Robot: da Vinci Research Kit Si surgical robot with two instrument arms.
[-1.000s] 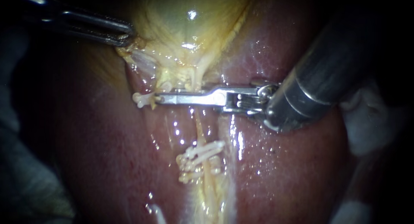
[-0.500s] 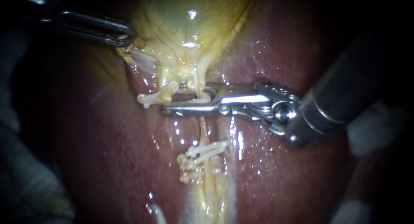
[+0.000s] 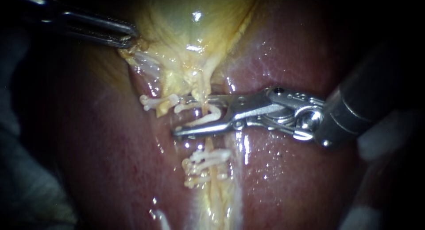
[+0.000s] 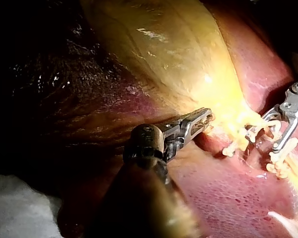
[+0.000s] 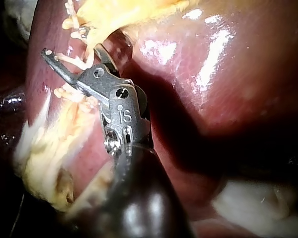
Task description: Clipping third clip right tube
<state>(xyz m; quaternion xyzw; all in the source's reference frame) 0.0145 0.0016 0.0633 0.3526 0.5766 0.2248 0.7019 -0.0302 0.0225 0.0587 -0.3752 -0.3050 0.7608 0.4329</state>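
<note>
My right instrument (image 3: 180,115) comes in from the right, its jaws open on either side of the thin yellow right tube (image 3: 207,146). A white clip (image 3: 201,118) lies across the tube in the gap between them. My left instrument (image 3: 130,37) is shut on the gallbladder (image 3: 190,30) at its lower left edge. In the left wrist view my left instrument (image 4: 206,119) grips that yellow edge, and the right instrument (image 4: 271,133) stands open beyond it. In the right wrist view the right instrument (image 5: 74,54) is open around the clip (image 5: 72,62).
Two more white clips (image 3: 206,162) sit lower on the same tube. Another clip (image 3: 155,101) lies to the left, under the gallbladder's neck. Wet red liver (image 3: 287,177) surrounds the tubes. Pale gauze (image 3: 380,137) lies at the right edge.
The right instrument's jaws were shut across the tube and have spread apart, baring the white clip between them. Its shaft has drawn back to the right. The left instrument has held still.
</note>
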